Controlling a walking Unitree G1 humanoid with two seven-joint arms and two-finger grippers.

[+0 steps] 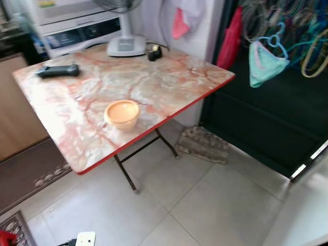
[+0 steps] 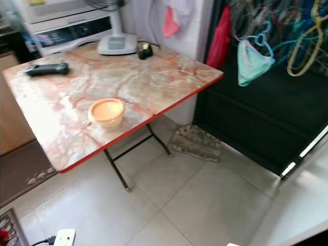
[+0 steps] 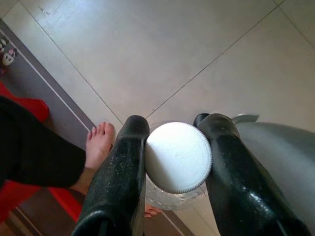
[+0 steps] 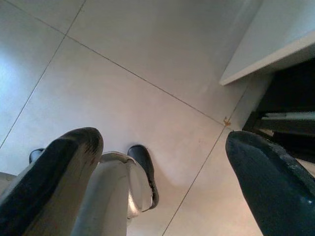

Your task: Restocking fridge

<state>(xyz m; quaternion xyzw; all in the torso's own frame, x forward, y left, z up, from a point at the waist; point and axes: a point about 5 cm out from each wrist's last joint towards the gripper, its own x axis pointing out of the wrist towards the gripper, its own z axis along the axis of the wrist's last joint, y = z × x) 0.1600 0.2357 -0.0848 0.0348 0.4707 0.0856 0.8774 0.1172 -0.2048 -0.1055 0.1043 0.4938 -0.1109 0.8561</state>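
Left gripper (image 3: 178, 162) clamped on white-capped bottle (image 3: 178, 156) above tiled floor (image 3: 147, 54), right gripper (image 4: 162, 172) fingers spread wide

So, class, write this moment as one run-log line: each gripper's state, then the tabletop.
left gripper: shut on white-capped bottle | right gripper: open, over floor tiles | folding table: orange bowl, remote, fan base
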